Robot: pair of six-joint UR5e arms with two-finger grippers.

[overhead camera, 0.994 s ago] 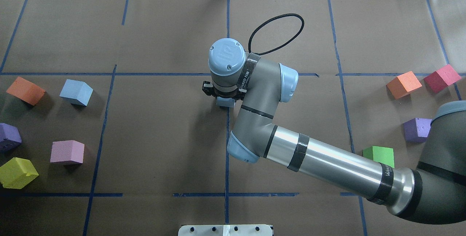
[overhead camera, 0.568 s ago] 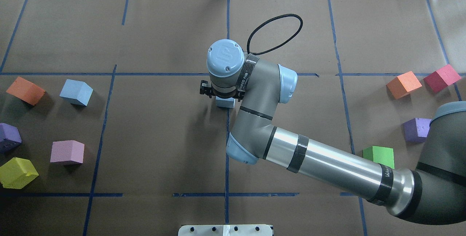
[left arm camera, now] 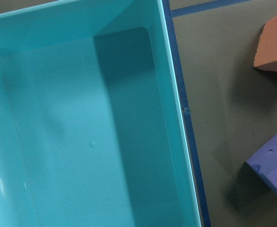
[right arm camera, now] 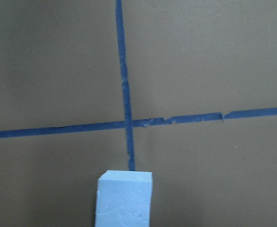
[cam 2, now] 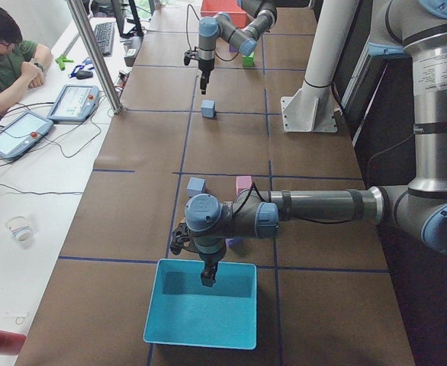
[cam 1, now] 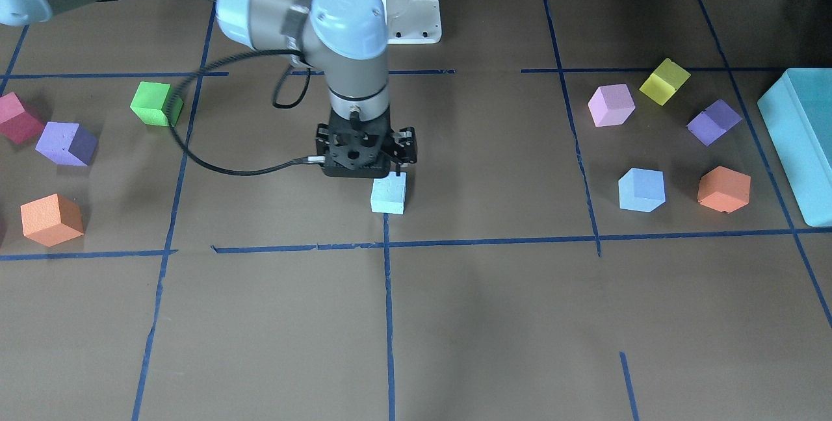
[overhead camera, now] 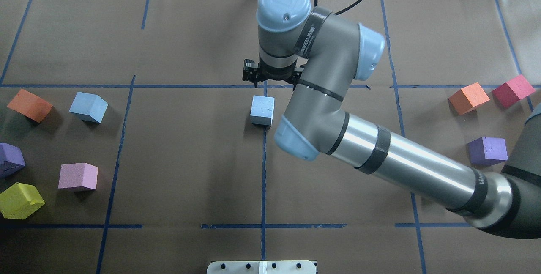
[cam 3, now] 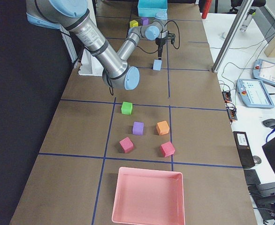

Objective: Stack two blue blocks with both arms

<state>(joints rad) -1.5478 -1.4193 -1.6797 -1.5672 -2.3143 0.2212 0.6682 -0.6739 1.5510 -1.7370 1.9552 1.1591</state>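
Note:
The pale cyan-blue block [overhead camera: 262,110] sits on the table on the centre tape line, and also shows in the front view [cam 1: 389,193] and the right wrist view [right arm camera: 124,198]. My right gripper [overhead camera: 272,80] hangs above and just beyond it, open and empty [cam 1: 365,171]. The periwinkle-blue block [overhead camera: 88,107] sits far to the left among other cubes [cam 1: 641,190]. My left gripper [cam 2: 207,278] shows only in the left side view, over the teal box [cam 2: 200,313]. I cannot tell whether it is open or shut.
An orange cube [overhead camera: 29,105], a purple cube [overhead camera: 10,159], a pink cube [overhead camera: 77,176] and a yellow cube [overhead camera: 20,200] lie at the left. An orange cube [overhead camera: 469,98], a red cube [overhead camera: 513,90] and a purple cube [overhead camera: 487,150] lie at the right, with a green cube [cam 1: 156,103]. A pink tray [cam 3: 147,197] stands at the right end.
My right gripper has let go of the pale cyan-blue block and risen, moving toward the far side. The block stays on the centre line.

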